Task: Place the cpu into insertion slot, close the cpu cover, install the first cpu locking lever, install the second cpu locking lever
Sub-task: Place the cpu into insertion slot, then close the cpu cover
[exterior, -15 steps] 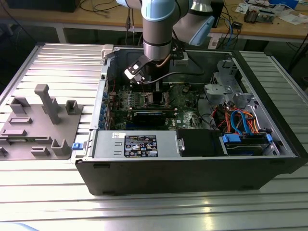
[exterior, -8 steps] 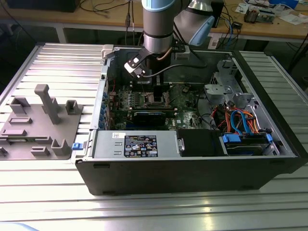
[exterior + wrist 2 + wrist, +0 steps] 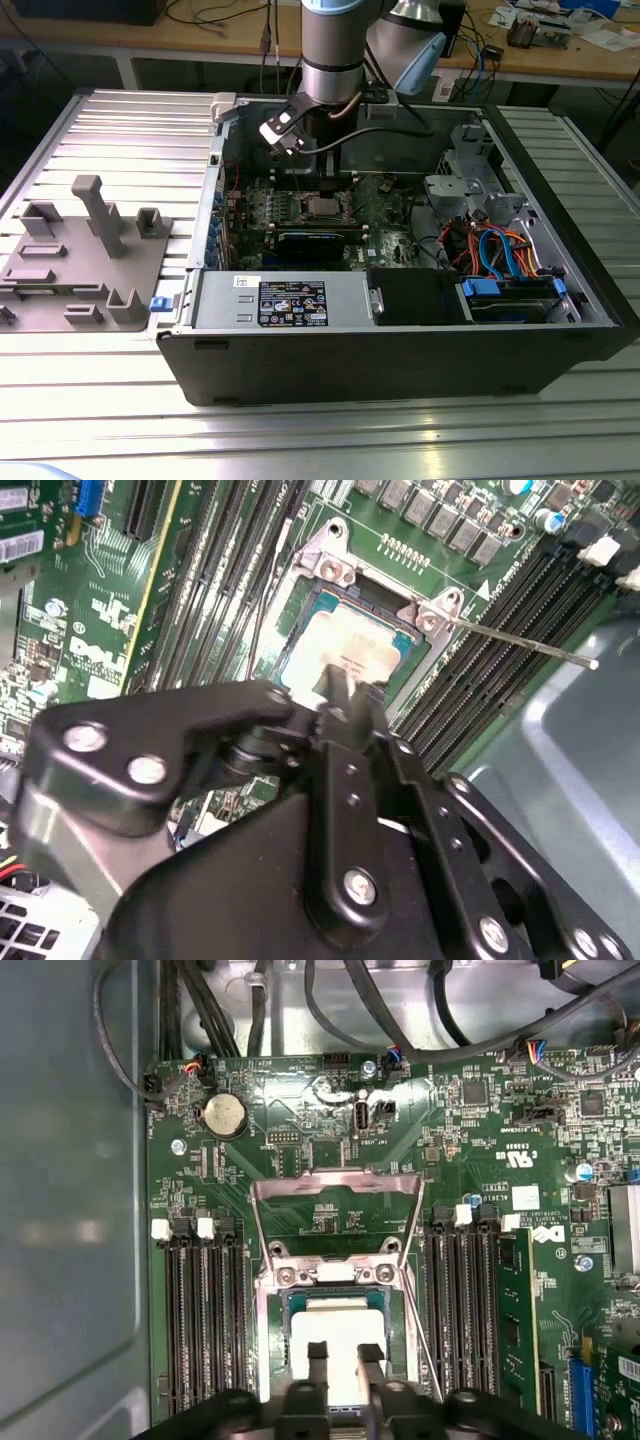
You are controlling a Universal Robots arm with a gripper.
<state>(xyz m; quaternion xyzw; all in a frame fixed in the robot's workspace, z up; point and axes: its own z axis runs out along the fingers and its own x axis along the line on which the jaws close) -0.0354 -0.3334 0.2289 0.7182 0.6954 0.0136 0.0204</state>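
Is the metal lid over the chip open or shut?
Open. The lid is swung back off the socket, and the chip lies bare inside it.

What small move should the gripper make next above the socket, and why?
Probably lift straight up: the silver-grey square cpu already lies in the silvery-rimmed insertion slot, the gripper hangs over it with fingertips apart, and the silvery hinged cpu cover stands open.

Silvery metal cpu [image 3: 338, 1322], matt black end effector [image 3: 343, 1353]

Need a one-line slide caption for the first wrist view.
Gripper poised over the cpu lying in the insertion slot, cpu cover open.
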